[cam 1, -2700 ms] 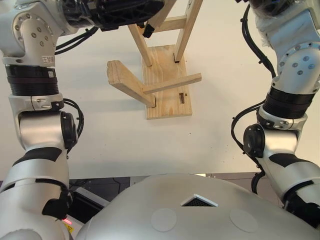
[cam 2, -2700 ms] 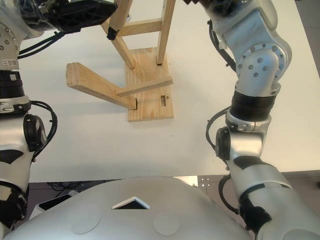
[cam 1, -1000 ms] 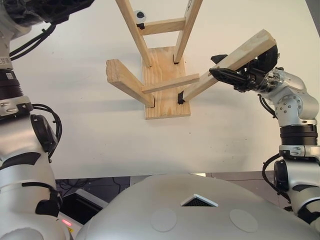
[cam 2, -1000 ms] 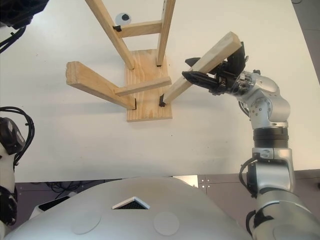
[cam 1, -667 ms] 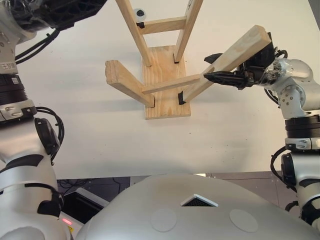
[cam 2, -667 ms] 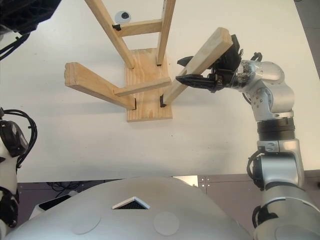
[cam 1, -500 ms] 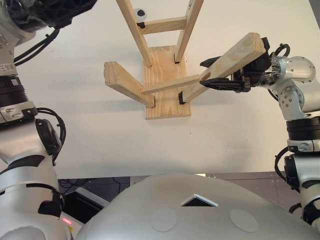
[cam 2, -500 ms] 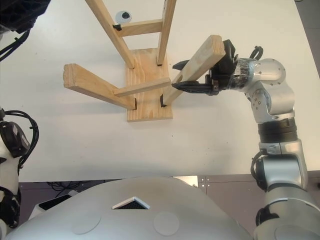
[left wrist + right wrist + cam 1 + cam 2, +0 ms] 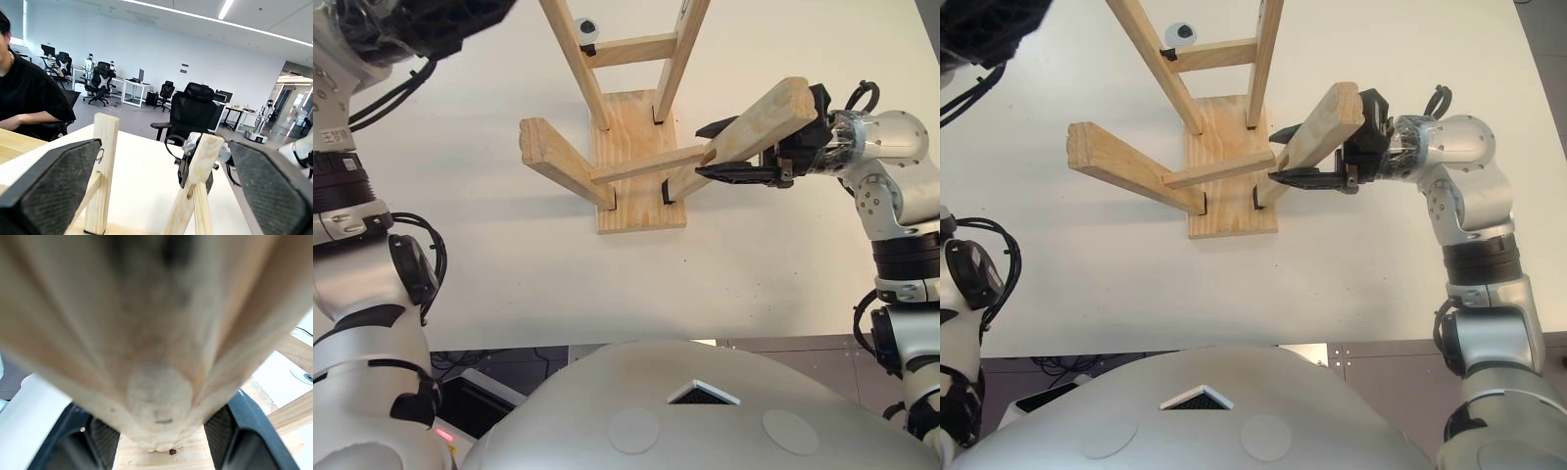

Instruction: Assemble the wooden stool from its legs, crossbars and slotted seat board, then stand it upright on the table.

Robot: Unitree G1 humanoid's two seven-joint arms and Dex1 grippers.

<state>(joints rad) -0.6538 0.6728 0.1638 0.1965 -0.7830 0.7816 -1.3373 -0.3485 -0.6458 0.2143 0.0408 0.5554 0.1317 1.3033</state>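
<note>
At the table's far middle: the slotted seat board (image 9: 641, 211) lies flat on the table (image 9: 509, 274), slots facing up.
Far pair: two legs (image 9: 578, 69) stand in the slots nearest the far edge, joined by a crossbar (image 9: 631, 49).
Near left leg: this leg (image 9: 558, 157) sits in its slot and leans out toward the table's left edge. A second crossbar (image 9: 646, 164) runs from it toward the right.
Right gripper: the right gripper (image 9: 724, 149) is clamped on the fourth leg (image 9: 773, 113) about halfway along it, one finger on each side.
Fourth leg: its foot is at the near right slot (image 9: 668, 191) and it leans toward the table's right edge. The free end of the second crossbar touches its side. I cannot tell whether that end is in a hole.
Left gripper: the left gripper (image 9: 164, 161) is held high over the far left corner, pads spread wide and holding nothing.
Step in hand: most likely seating the last leg and joining it to the second crossbar.
Next move: tip the fourth leg inward so the crossbar end slides home, then press the foot down into the slot. The leaning left leg probably needs steadying from the other side.
Still to do: turn the stool over and stand it upright.
</note>
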